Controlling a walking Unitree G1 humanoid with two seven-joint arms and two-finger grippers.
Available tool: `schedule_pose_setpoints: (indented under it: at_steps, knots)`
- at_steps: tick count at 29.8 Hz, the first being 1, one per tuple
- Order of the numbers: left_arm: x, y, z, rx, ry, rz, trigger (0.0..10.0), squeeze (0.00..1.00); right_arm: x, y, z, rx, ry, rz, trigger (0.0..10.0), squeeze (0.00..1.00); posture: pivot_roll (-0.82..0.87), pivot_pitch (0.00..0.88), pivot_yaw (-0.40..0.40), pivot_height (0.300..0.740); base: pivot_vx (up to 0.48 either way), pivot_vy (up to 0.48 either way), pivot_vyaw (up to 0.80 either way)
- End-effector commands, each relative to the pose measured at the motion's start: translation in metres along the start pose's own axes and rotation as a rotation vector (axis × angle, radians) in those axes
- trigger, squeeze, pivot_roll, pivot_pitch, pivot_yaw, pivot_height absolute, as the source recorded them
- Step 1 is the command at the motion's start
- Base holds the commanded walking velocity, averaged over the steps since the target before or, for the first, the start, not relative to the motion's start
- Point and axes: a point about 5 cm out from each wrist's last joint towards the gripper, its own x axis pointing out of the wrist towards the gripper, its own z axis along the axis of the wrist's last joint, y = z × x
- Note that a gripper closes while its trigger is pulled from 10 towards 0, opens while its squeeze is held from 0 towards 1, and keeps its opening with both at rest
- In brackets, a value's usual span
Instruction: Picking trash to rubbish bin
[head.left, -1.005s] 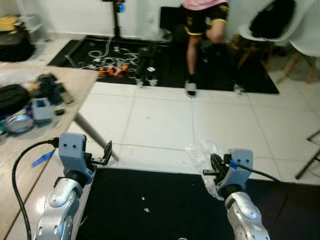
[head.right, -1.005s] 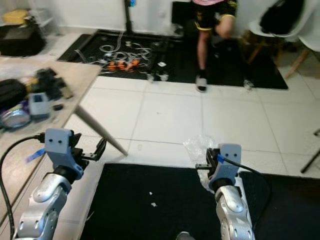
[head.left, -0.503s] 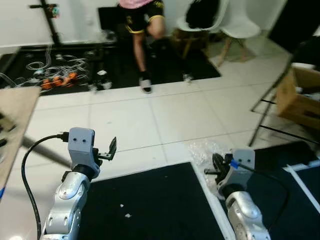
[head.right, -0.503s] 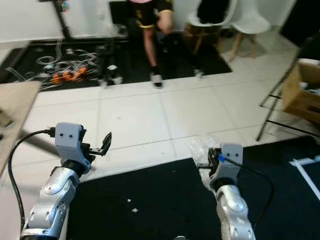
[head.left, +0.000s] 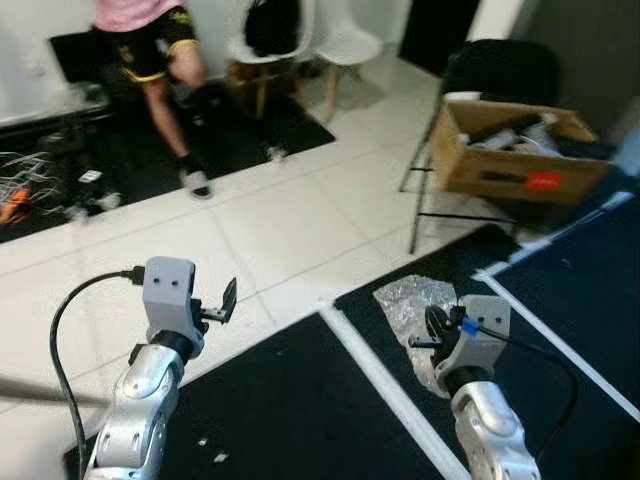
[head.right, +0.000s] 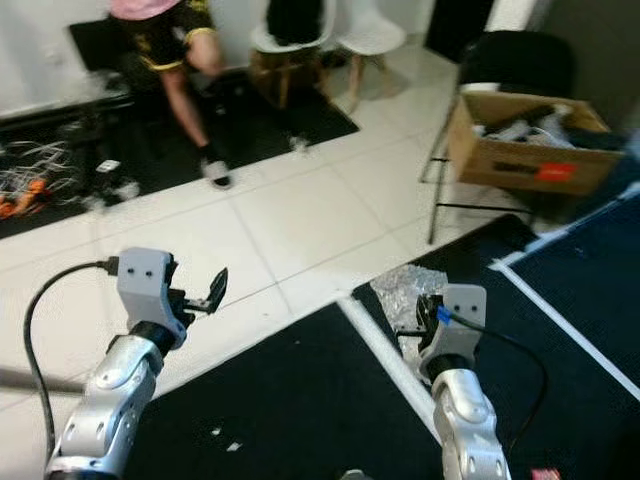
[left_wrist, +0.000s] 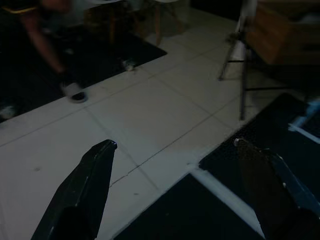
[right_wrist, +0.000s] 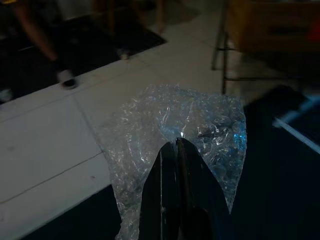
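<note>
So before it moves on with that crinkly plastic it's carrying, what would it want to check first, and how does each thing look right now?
1. Grip on the trash: the right gripper has its fingers shut on the clear crumpled bubble-wrap sheet. Ok.
2. Left gripper free: fingers apart, nothing between them. Ok.
3. Rubbish bin found: an open brown cardboard box of odds and ends sits ahead to the right; whether that is the bin, cannot tell.
4. Path to the box: thin black metal chair legs stand beneath it. Ok.
5. Person standing far off to the left. Ok.
</note>
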Motion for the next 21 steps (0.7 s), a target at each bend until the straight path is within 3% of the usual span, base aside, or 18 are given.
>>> schedule_pose_setpoints:
  at_steps: [1, 21]
  knots:
    - [-0.0020, -0.0018, -0.0051, 0.007, 0.025, -0.002, 10.0, 0.00, -0.0021, -0.0005, -0.0070, 0.011, 0.031, 0.002, 10.0, 0.00, 0.02, 0.133, 0.025, 0.740, 0.000, 0.000, -0.80]
    - [0.0015, -0.0002, -0.0055, -0.015, 0.033, 0.006, 10.0, 0.00, 0.0016, 0.0007, -0.0078, 0.026, 0.027, 0.001, 10.0, 0.00, 0.02, 0.104, 0.029, 0.740, 0.000, 0.000, -0.80]
